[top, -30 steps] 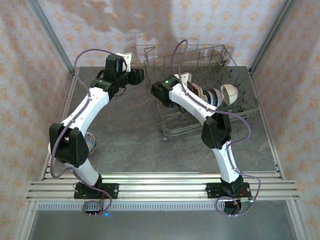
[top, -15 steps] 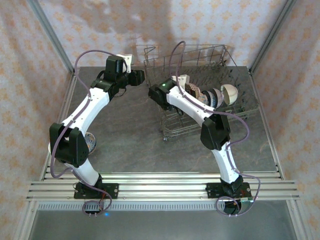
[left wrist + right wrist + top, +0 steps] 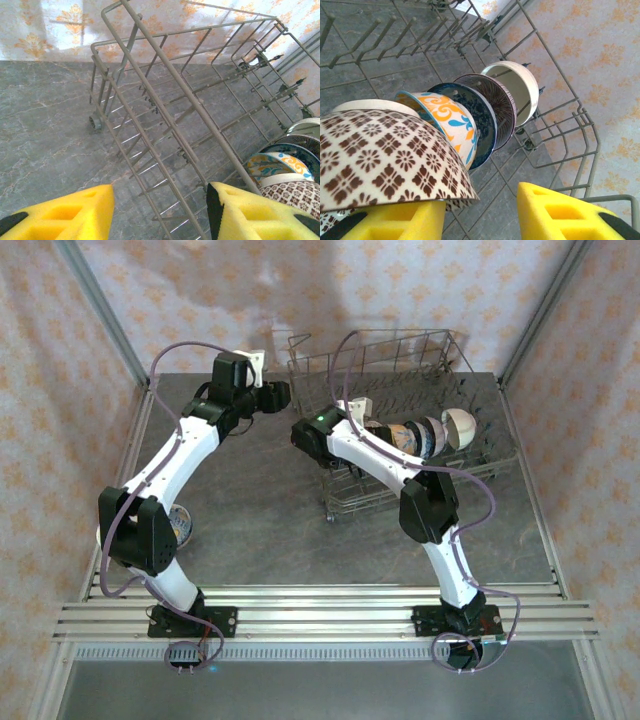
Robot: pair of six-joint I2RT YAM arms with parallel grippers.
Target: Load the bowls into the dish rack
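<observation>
The wire dish rack [image 3: 400,340] stands at the back right of the table. Several bowls stand on edge in a row between its tines [image 3: 425,432]. In the right wrist view the nearest is a brown-patterned bowl [image 3: 385,165], then an orange-and-blue bowl [image 3: 447,117], a dark blue one [image 3: 481,116] and a cream one [image 3: 522,85]. My right gripper [image 3: 482,212] is open inside the rack [image 3: 560,115], and the brown-patterned bowl's rim lies just over its left pad [image 3: 405,222]. My left gripper [image 3: 160,205] is open and holds nothing, beside the rack's left rim [image 3: 165,75].
Another bowl [image 3: 181,522] sits on the table at the left, half hidden behind the left arm's elbow. The cell's side walls and metal posts close in the table. Bare grey tabletop [image 3: 270,520] lies between the arms in front of the rack.
My right gripper has opened and let go of the brown-patterned bowl, and the right arm has drawn back a little to the left. The left arm has stayed still.
</observation>
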